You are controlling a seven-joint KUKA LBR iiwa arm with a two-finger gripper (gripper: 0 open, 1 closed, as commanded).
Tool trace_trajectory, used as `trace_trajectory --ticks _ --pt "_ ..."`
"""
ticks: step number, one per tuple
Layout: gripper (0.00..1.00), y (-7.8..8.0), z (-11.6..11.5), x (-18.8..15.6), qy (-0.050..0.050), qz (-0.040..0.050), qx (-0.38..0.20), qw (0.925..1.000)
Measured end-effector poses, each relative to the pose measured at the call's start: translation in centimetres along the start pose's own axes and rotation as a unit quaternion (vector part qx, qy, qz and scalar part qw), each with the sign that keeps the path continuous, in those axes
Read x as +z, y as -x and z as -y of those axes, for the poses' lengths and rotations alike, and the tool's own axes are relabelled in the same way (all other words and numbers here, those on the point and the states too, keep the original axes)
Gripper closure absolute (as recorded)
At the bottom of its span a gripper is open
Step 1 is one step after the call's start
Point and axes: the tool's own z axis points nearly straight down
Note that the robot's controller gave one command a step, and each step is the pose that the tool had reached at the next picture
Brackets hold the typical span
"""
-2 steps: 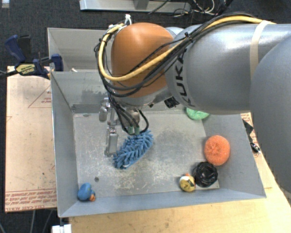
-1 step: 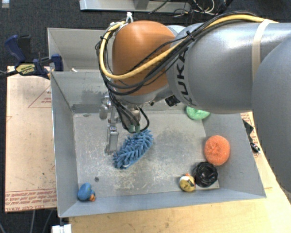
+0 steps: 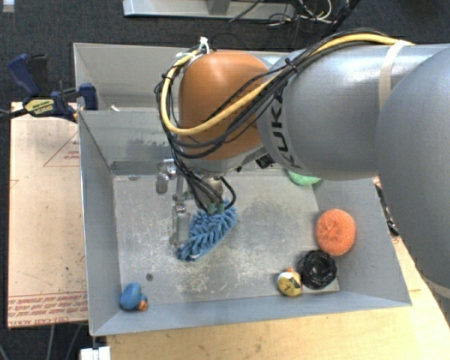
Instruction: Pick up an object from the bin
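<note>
I am watching the gripper (image 3: pixel 190 217) hanging low over a blue shaggy cloth piece (image 3: pixel 210 232) in the middle of the grey metal bin (image 3: pixel 97 223).

The cloth's soft, noodle-like tufts are lying just beside the gripper's metal tip, and I cannot tell how far the gripper is open or whether it is gripping anything. Well apart, near the right wall, a fuzzy orange ball (image 3: pixel 336 231) is sitting above a black coiled ring (image 3: pixel 317 268) and a small yellowish ball (image 3: pixel 289 283).
</note>
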Motion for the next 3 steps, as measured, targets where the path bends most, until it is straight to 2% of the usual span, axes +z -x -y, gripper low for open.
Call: trace_trajectory --ticks 1,2,3 --pt "0.00 -1.9 6.6 3.1 0.000 -0.0013 -0.125 0.9922" --pt "0.00 -0.7 7.9 5.2 0.000 0.0008 -0.175 0.9845" --pt "0.00 0.5 9.2 11.7 0.000 0.0008 -0.253 0.9675"
